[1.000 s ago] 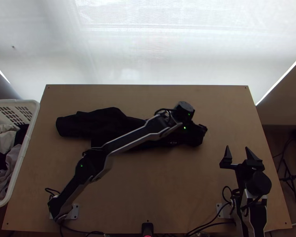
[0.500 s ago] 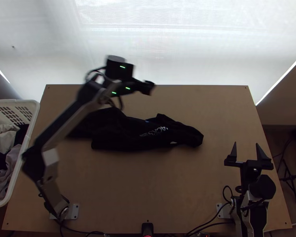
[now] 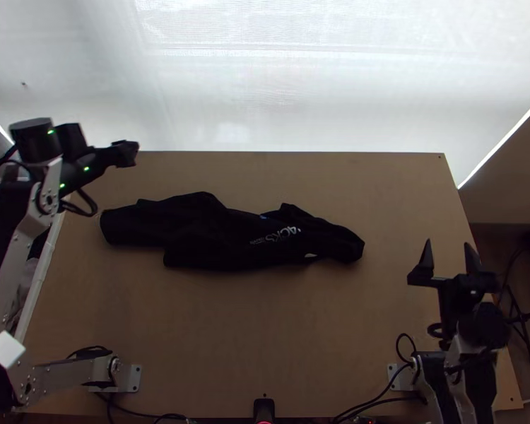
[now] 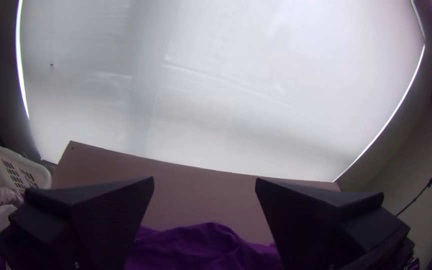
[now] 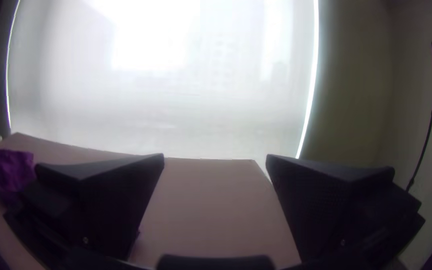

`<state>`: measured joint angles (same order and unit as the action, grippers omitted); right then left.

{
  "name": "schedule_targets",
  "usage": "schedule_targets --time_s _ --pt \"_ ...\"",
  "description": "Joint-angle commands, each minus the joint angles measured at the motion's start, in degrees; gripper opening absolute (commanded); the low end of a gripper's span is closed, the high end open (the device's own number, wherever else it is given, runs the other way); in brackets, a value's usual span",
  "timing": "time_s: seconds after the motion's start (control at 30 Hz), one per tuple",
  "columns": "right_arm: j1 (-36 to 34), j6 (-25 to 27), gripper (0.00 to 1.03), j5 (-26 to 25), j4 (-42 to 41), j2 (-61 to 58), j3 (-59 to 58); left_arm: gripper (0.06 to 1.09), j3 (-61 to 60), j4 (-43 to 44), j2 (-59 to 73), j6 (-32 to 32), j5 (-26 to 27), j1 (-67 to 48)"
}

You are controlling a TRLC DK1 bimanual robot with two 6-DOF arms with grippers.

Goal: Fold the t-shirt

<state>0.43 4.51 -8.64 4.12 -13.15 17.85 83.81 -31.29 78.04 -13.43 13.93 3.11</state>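
The black t-shirt (image 3: 230, 237) lies bunched in a long strip across the table's middle, its white lettering facing up toward the strip's right half. My left gripper (image 3: 127, 152) is raised near the table's far left corner, away from the cloth. In the left wrist view my left gripper (image 4: 204, 185) is open, and the shirt (image 4: 206, 247), purple there, shows between its fingers. Over the table's right side my right gripper (image 3: 449, 261) stands open and empty, apart from the shirt. In the right wrist view my right gripper (image 5: 215, 162) has bare table between its fingers.
A white basket (image 4: 13, 167) of clothes stands at the table's left edge, partly behind the left arm. Bare wood (image 3: 265, 325) lies in front of the shirt and along the far edge. A small black device (image 3: 263, 408) sits at the near edge.
My left arm has swung from over the shirt's right part up and left to the far left corner, uncovering the shirt. My right gripper has risen a little.
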Motion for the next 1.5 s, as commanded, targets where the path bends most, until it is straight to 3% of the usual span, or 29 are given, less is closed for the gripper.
schedule_targets --time_s 0.0,0.13,0.2,0.27,0.4,0.6,0.67,0.73,0.8,0.97,1.07,1.2,1.47 --pt "5.6 -14.0 0.94 -1.2 13.0 -29.5 25.2 1.04 -9.5 0.4 -7.0 0.1 3.1 8.7" --pt "17.0 -22.5 0.98 -2.1 27.0 -46.4 43.7 1.04 -13.5 1.0 -8.3 0.2 3.3 10.4" --pt "23.6 -22.6 0.98 -2.1 37.6 -56.5 55.5 1.04 -15.2 1.7 -8.9 0.2 3.3 11.1" --pt "27.9 -16.6 0.98 -0.3 44.2 -63.7 63.5 1.04 -16.4 2.6 -9.2 0.2 3.4 11.7" --pt "39.8 -8.9 0.98 0.1 44.8 -73.4 71.5 1.04 -17.8 3.3 -9.7 0.4 3.4 12.2" --pt "55.4 3.1 0.98 0.0 44.7 -82.0 71.6 1.04 -20.7 5.7 -10.9 0.7 3.8 12.9" --pt "58.2 4.6 0.98 0.9 44.6 -84.1 72.5 1.04 -21.4 6.7 -11.0 0.6 3.9 13.1" --pt "59.4 6.9 0.98 5.3 45.3 -86.3 74.2 1.04 -22.2 7.6 -11.0 0.5 4.4 13.8" --pt "60.0 12.4 0.98 5.2 49.8 -89.9 77.3 1.04 -23.2 9.3 -11.2 0.3 4.6 14.3" --pt "59.3 13.2 0.98 7.5 49.6 -91.6 80.6 1.04 -24.7 11.8 -11.1 0.1 5.0 15.1" --pt "59.4 17.4 0.98 8.6 48.4 -95.0 81.5 1.04 -25.6 13.3 -11.1 -0.7 5.0 15.3" --pt "58.2 17.7 0.98 15.0 48.4 -98.2 82.9 1.04 -26.3 14.9 -10.9 -1.0 5.2 15.6" --pt "56.2 18.7 0.98 18.8 44.0 -105.2 86.8 1.04 -27.5 16.5 -10.5 -0.9 5.2 16.5"
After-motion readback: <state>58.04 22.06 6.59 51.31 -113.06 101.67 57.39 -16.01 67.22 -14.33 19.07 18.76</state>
